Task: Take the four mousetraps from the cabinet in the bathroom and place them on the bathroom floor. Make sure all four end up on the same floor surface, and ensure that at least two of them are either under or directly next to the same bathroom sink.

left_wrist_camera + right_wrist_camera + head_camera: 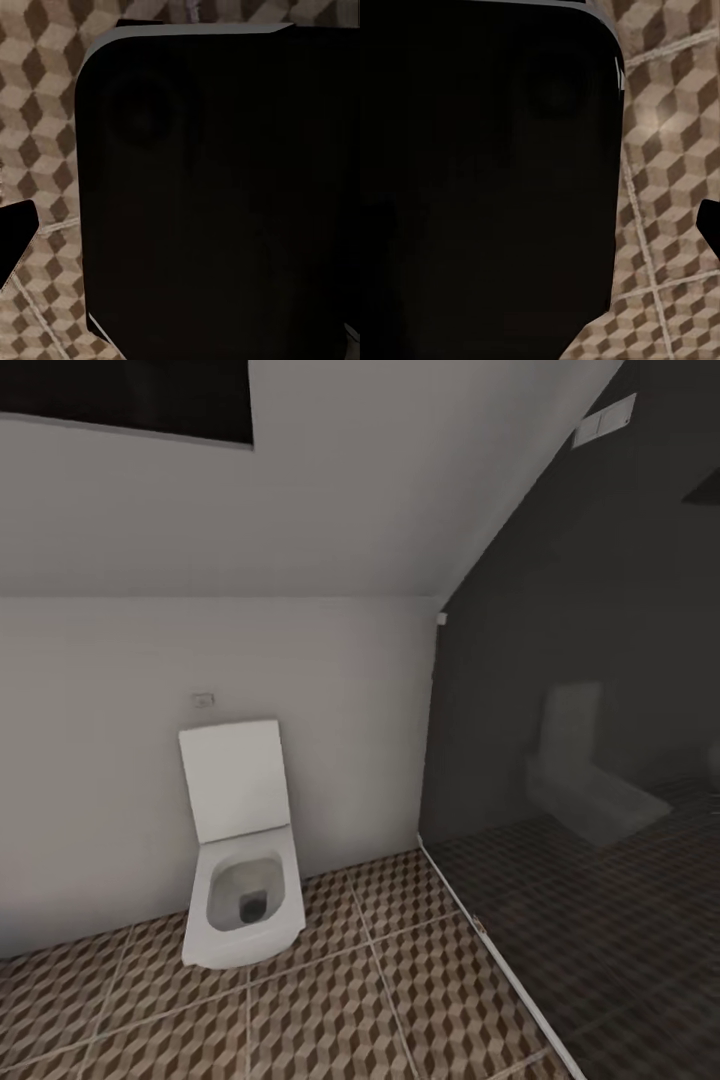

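Cube-patterned tiles of the bathroom floor [400, 990] ran up to a plain white wall, and against that wall stood a white toilet [243, 905] with its lid [236, 780] raised. To the side of it a dark glass partition [590, 710] closed off a dim area, and a pale ghost of the toilet showed in the glass. High on the wall sat the lower edge of a dark window [125, 400].

None of the 4 mousetraps was before the robot at that moment, nor the cabinet, nor the sink, so I could not say where they lay. My judgement was that the robot was on its way, searching the room. To do this well it had to turn its base and head away from the toilet corner until the wooden cabinet came into sight, keeping both arms tucked so nothing clipped the glass or the toilet.

From the head, the room's layout was plain, walls and fixtures alike. Each wrist camera gave something else: a large dark rounded body of the robot [217, 195] close before the lens, with the tiles [667, 187] straight beneath. A dark tip [15, 240] edged into the left wrist view, and another [711, 225] into the right. I could not tell whether either gripper was spread or closed.
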Robot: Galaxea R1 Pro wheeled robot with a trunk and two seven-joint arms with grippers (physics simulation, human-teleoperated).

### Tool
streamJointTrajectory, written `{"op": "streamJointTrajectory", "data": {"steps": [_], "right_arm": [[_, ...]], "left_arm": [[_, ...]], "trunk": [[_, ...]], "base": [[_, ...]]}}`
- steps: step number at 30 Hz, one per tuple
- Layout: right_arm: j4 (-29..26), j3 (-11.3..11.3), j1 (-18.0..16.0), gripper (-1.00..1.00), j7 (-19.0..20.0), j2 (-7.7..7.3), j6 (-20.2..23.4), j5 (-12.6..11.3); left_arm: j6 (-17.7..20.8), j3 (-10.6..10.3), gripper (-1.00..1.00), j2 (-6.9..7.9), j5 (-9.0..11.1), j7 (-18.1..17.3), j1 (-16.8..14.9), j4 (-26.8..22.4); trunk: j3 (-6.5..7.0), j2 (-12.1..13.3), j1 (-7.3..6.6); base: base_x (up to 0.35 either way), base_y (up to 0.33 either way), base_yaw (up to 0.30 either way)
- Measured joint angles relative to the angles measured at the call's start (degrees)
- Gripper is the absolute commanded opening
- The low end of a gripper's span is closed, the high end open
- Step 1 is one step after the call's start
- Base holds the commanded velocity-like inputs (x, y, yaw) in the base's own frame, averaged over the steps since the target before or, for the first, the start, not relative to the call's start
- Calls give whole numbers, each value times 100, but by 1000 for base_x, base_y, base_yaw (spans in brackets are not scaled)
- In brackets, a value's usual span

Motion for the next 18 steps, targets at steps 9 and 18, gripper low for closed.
{"op": "streamJointTrajectory", "data": {"steps": [9, 18], "right_arm": [[0, -1, 0, 100, 0, -1, 1, 0], [0, 0, 0, 100, 0, -3, 1, 0]], "left_arm": [[0, -1, 100, 2, 0, 0, 1, 0], [1, 0, 100, 1, 0, 0, 1, 0]], "trunk": [[0, 0, 0], [0, 0, 0]], "base": [[0, 0, -290], [0, 0, -290]]}}
